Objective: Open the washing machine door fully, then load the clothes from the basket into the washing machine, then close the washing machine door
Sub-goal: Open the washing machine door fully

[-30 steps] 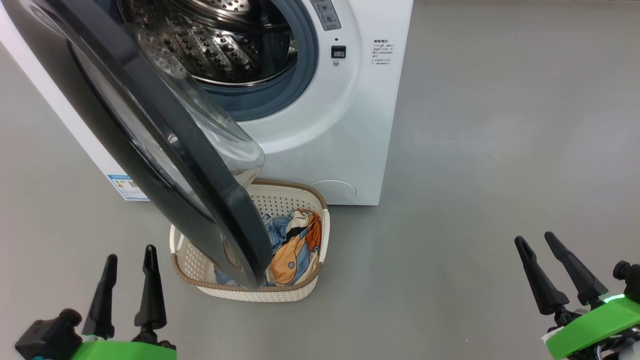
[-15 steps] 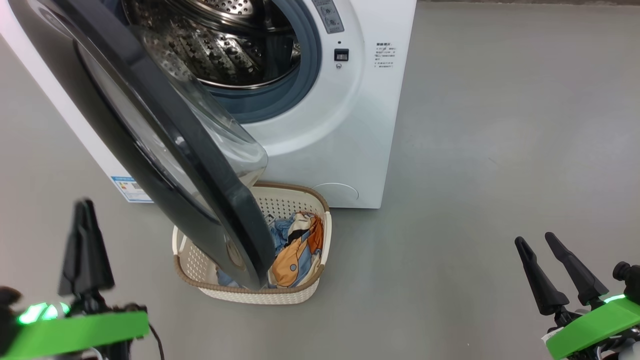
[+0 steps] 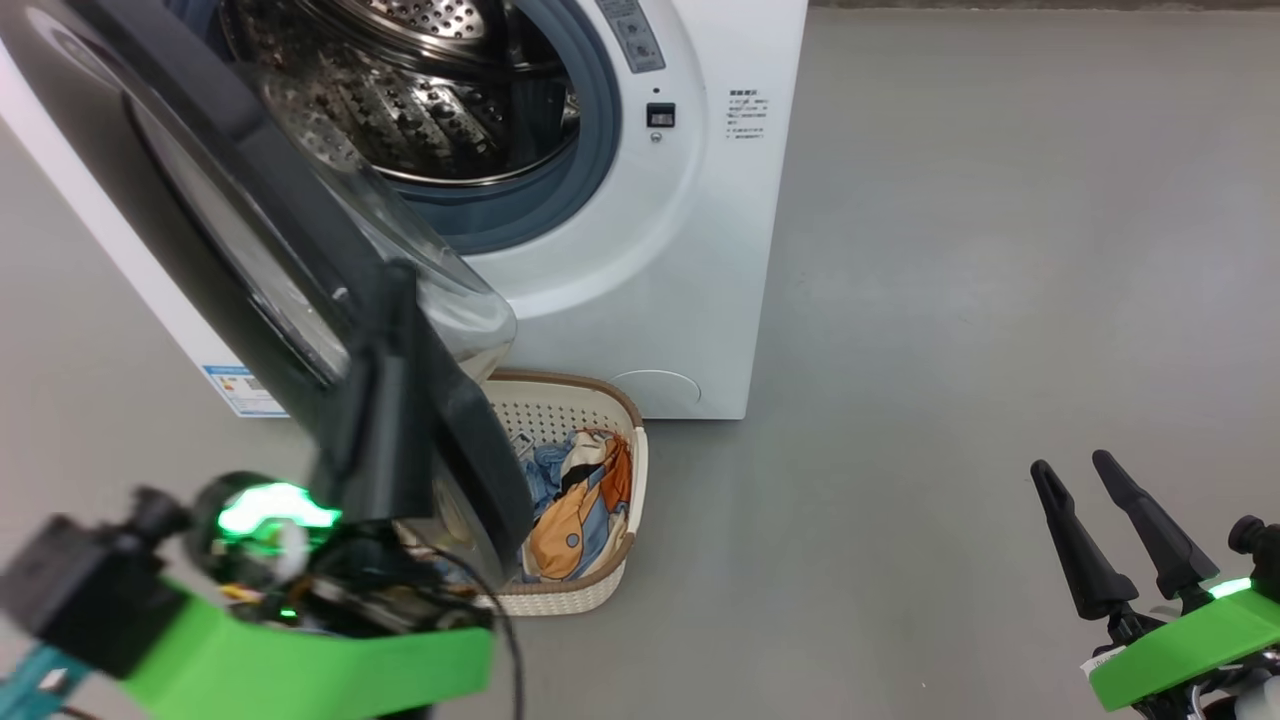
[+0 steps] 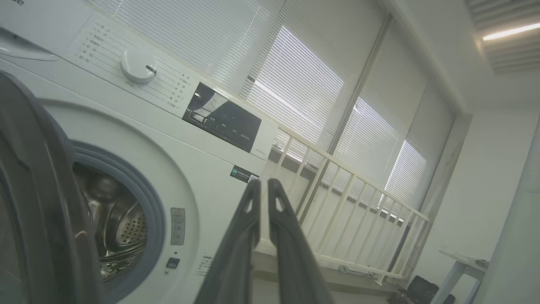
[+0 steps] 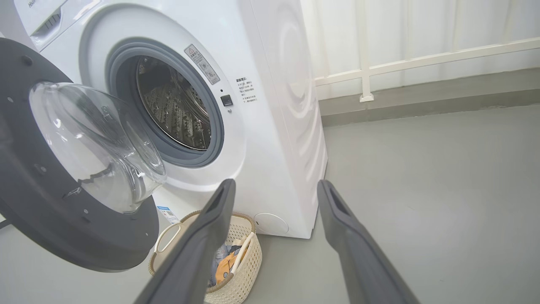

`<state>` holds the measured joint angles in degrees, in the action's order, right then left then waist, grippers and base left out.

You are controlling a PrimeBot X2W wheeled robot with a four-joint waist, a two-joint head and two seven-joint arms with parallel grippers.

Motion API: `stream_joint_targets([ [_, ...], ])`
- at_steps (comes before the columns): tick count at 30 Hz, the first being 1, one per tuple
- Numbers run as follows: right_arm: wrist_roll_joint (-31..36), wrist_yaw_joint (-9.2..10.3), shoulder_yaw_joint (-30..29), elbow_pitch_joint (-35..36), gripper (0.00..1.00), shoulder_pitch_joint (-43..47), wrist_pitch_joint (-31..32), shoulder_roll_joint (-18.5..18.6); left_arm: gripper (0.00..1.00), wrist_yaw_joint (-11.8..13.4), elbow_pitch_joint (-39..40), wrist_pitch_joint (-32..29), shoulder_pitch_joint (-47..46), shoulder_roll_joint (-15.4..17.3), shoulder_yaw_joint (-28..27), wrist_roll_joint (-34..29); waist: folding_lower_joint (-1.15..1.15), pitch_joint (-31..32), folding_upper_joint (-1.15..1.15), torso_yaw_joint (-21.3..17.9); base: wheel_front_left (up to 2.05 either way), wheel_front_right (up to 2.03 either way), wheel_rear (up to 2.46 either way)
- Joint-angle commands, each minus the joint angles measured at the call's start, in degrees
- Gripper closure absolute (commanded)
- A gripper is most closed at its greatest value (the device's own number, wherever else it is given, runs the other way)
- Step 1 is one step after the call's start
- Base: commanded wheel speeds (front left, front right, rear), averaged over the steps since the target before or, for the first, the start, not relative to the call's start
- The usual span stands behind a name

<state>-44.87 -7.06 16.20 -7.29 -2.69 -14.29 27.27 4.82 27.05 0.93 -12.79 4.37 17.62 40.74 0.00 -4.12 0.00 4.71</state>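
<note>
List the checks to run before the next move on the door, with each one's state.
1. Washing machine door fully open: not ok; it hangs over the basket.
2. Left claw touching the door: cannot tell; it is shut, near the rim.
3. Right claw free: ok; open, empty, low on the right.
4. Clothes in basket: ok, partly hidden by the door.
5. Drum unobstructed: ok in the visible part.

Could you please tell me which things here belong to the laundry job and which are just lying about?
For the job:
washing machine
washing machine door
basket
clothes
left gripper
right gripper

Just lying about:
white railing
window blinds
pale table
</note>
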Motion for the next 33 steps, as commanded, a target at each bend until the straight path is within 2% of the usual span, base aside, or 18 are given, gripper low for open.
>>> stream_joint_targets([
  [1, 1.42, -0.43, 0.12, 1.62, 0.00, 0.23, -0.71, 1.06, 1.00, 0.38, 0.82, -0.32, -2.10, 0.19, -0.63, 0.20, 0.00, -0.10, 0.00, -0.43, 0.00, 0.00, 0.00],
  [8, 5.25, -0.43, -1.93, 3.16, 0.00, 0.28, -0.71, -1.36, 1.00, 1.77, -6.04, 1.65, -3.10, -0.97, 2.26, 2.78, 0.00, -0.47, 0.00, -2.24, 0.00, 0.00, 0.00],
  [18, 8.28, -0.43, -5.67, 4.87, 0.00, 2.04, -0.71, -4.84, 1.00, 1.11, -14.69, 2.77, -3.13, -1.30, 5.42, 6.34, 0.00, -1.14, 0.00, -3.39, 0.00, 0.00, 0.00],
  [33, 10.03, -0.43, -6.73, 5.70, 0.00, 2.68, -0.71, -7.31, 1.00, 0.63, -27.83, 6.70, -3.61, -1.44, 4.29, 11.90, 0.00, -1.37, 0.00, -4.04, 0.00, 0.00, 0.00],
])
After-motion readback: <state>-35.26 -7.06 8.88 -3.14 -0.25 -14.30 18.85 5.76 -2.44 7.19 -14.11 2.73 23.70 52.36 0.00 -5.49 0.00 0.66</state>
